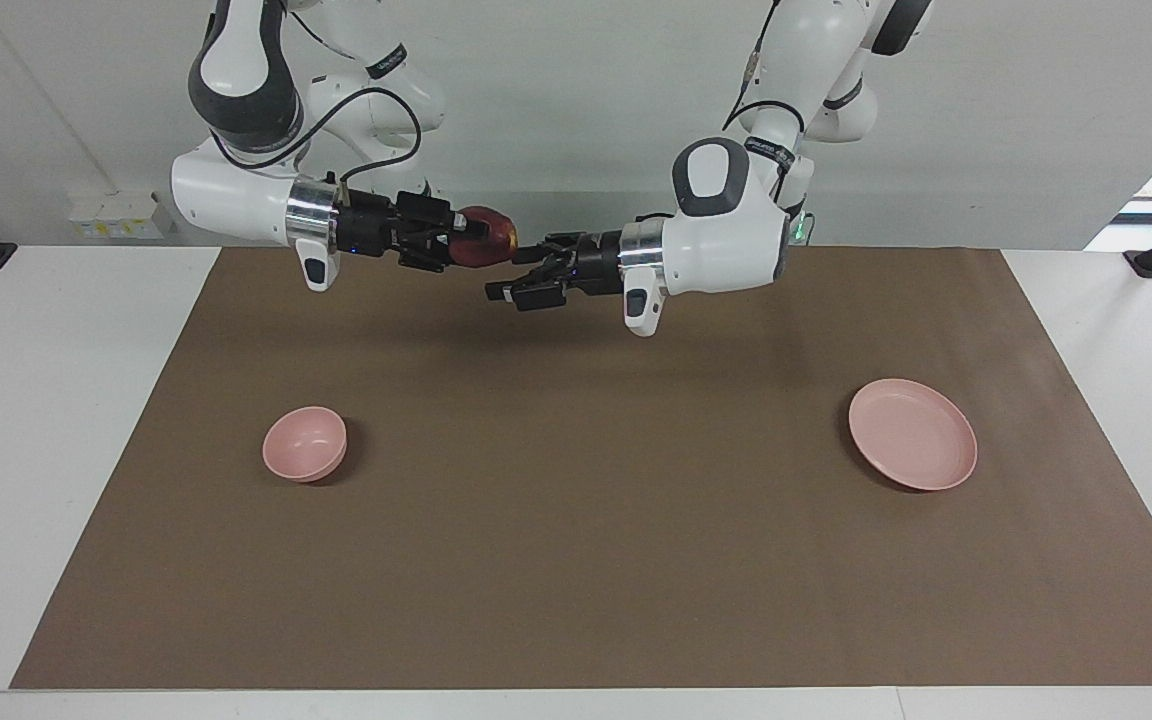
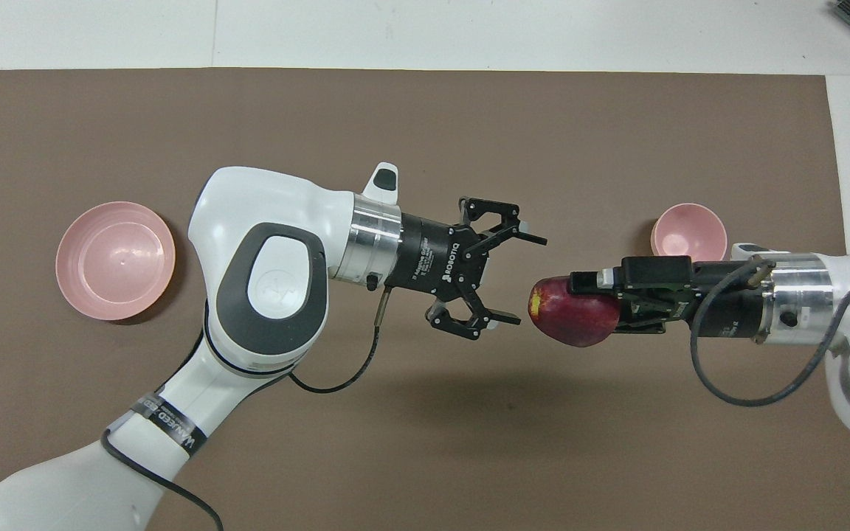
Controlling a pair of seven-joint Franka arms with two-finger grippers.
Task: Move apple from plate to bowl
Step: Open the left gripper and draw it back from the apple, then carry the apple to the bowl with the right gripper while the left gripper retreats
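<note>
Two arms meet in the air above the brown mat, over the strip of it closest to the robots. The right claw is clenched on the apple, holding it up off the surface with the arm stretched level; the dark red fruit sticks out past the fingertips, its yellowish patch facing the other arm. The left claw hangs just beside the apple, released, its two fingers spread wide and apart from the fruit with a clear gap showing in the overhead view. In that view the apple sits at four o'clock from the left claw.

Down on the mat, the bowl rests toward the right arm's end of the surface, upright and with nothing in it. In the overhead view it lies at about two o'clock from the apple, partly tucked under the right arm's wrist. The plate lies flat toward the left arm's end, well apart from the bowl, at nine o'clock from the left arm's elbow in the overhead view, and it too is bare. Both dishes are farther from the robots than the spot the two claws hang over.
</note>
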